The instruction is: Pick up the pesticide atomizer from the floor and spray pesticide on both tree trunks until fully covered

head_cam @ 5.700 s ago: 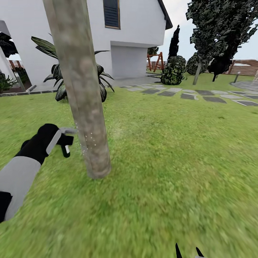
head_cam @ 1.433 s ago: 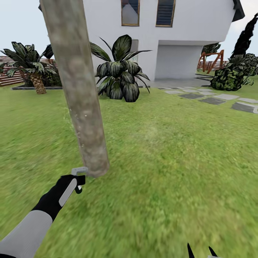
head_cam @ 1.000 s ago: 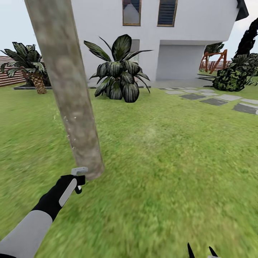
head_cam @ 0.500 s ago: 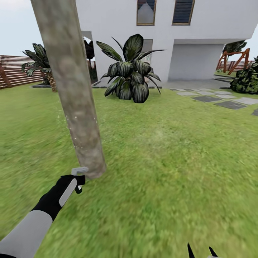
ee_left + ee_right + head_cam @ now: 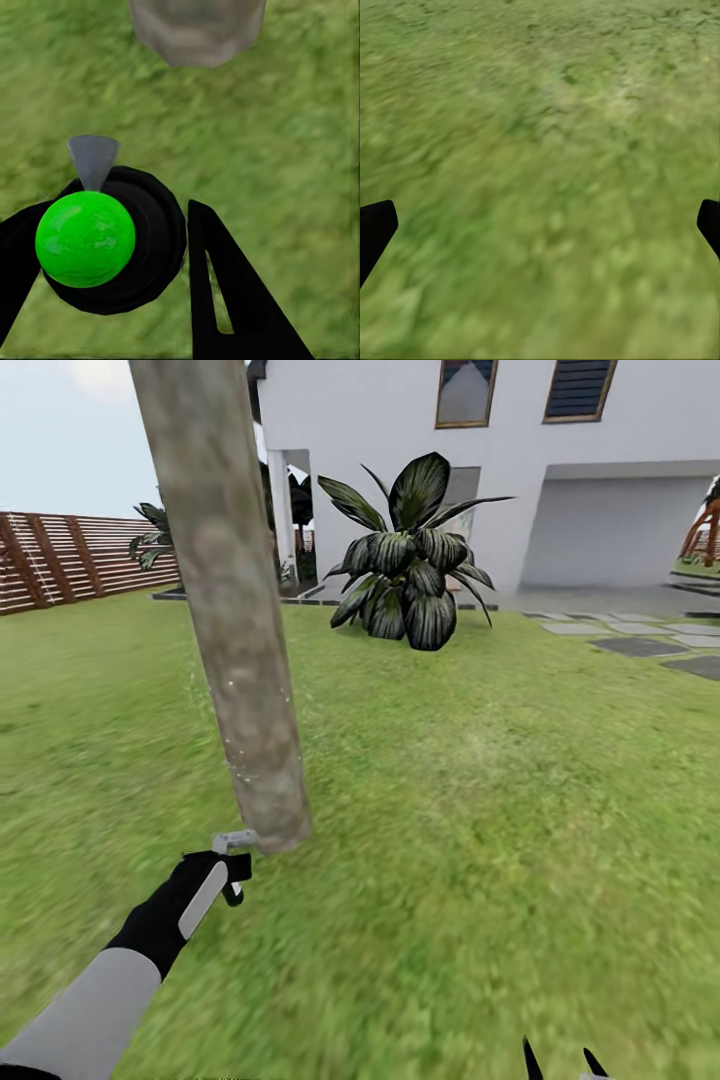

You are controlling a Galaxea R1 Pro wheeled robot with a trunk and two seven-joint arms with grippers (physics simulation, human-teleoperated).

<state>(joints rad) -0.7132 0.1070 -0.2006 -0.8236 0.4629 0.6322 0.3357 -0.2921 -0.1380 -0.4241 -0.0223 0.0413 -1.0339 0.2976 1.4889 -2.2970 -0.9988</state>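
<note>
While the head view is looking down over the lawn, these lines are taking each view in turn.

Head view, left tool (image 5: 232,865): it is reaching out from the lower left, clenched around the pesticide atomizer (image 5: 234,843), whose grey nozzle is sitting just beside the foot of the tree trunk (image 5: 232,630).
Head view, tree trunk: it is rising from the grass (image 5: 480,840), leaning slightly, its bark pale grey-beige with brownish patches.
Head view, pesticide (image 5: 232,690): tiny whitish specks are showing on and along the trunk's left side.
Head view, right tool (image 5: 556,1063): two black fingertips are poking up at the bottom edge, standing apart with grass between them.
Head view, background: a striped broad-leaved bush (image 5: 410,555) is standing before the white house (image 5: 400,420); a slatted wooden fence (image 5: 70,555) is running at the left, and grey stepping stones (image 5: 640,645) are lying at the right.

Left wrist view, left tool (image 5: 112,247): black fingers (image 5: 225,292) are closing on the atomizer's round black body, topped by a bright green ball (image 5: 85,238), its grey nozzle (image 5: 93,159) pointing toward the trunk base (image 5: 196,30).

Right wrist view, right tool (image 5: 540,225): the fingertips (image 5: 375,225) are sitting spread at opposite edges, gripping nothing, over blurry grass (image 5: 540,150).
</note>
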